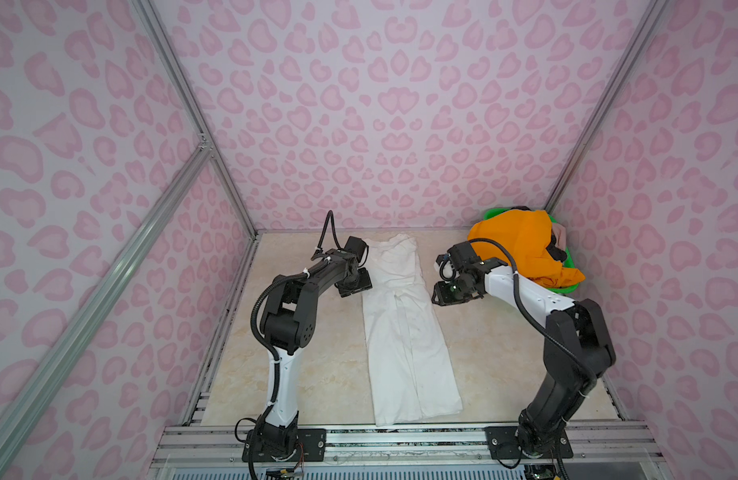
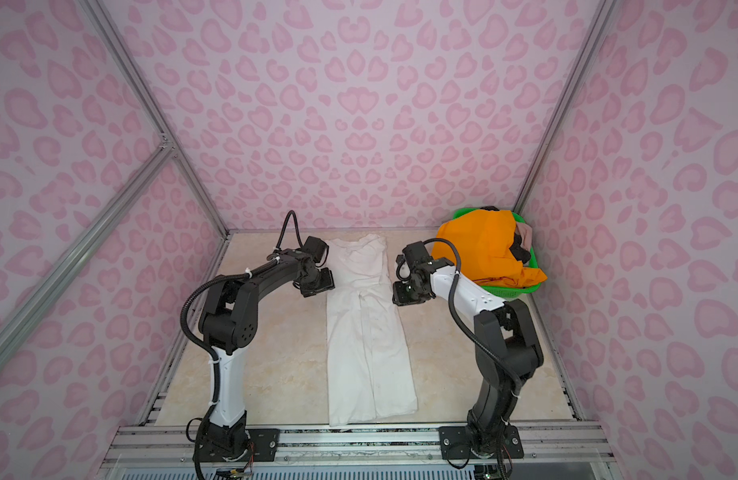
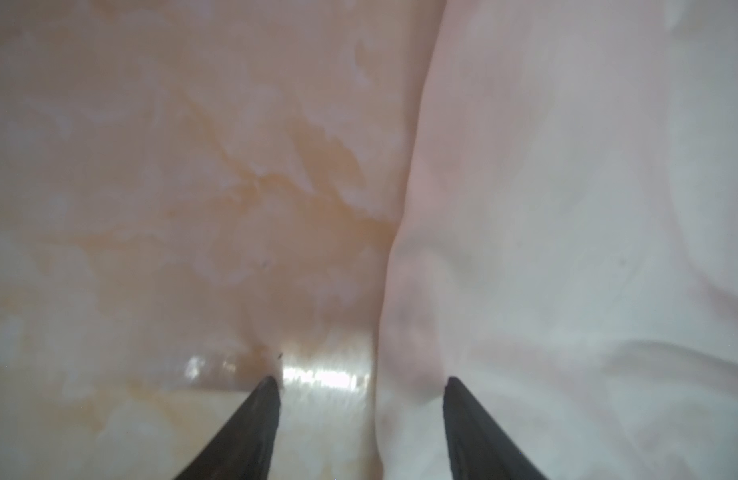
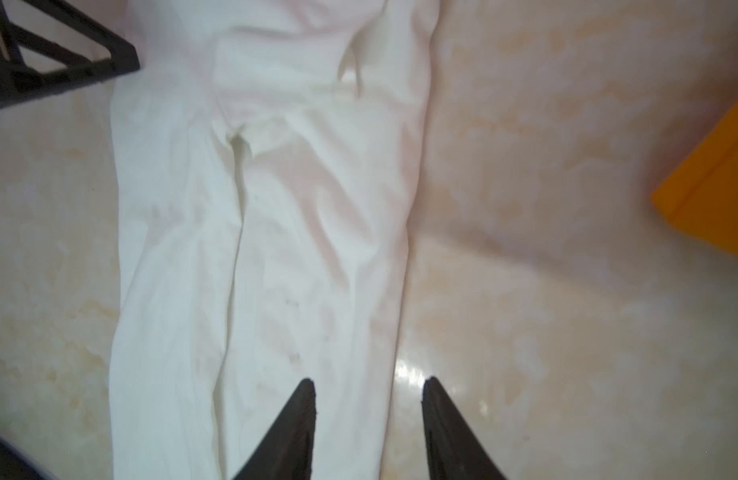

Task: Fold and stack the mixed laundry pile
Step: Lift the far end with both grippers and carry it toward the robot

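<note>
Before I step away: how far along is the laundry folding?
Done: the white T-shirt lies flat with both sides folded in. In hand: nothing; the left gripper and right gripper stand open at its edges. Left: its crosswise folds, plus the orange shorts and black piece in the green basket.

The long soft cloth T-shirt (image 1: 404,332) between the two grippers is plain white. The left gripper (image 3: 361,382) and the right gripper (image 4: 369,382) have black fingers. Past the right gripper, the floppy cloth shorts (image 1: 517,241) are bright orange. The plastic mesh basket (image 1: 565,289) is bright green. One small knit piece (image 1: 552,248) is black and one small soft piece (image 1: 560,232) is beige-pink. The shiny flat counter (image 1: 309,365) is cream with wavy tan marble marks. The flat walls (image 1: 380,104) are pale pink with darker pink spots.
</note>
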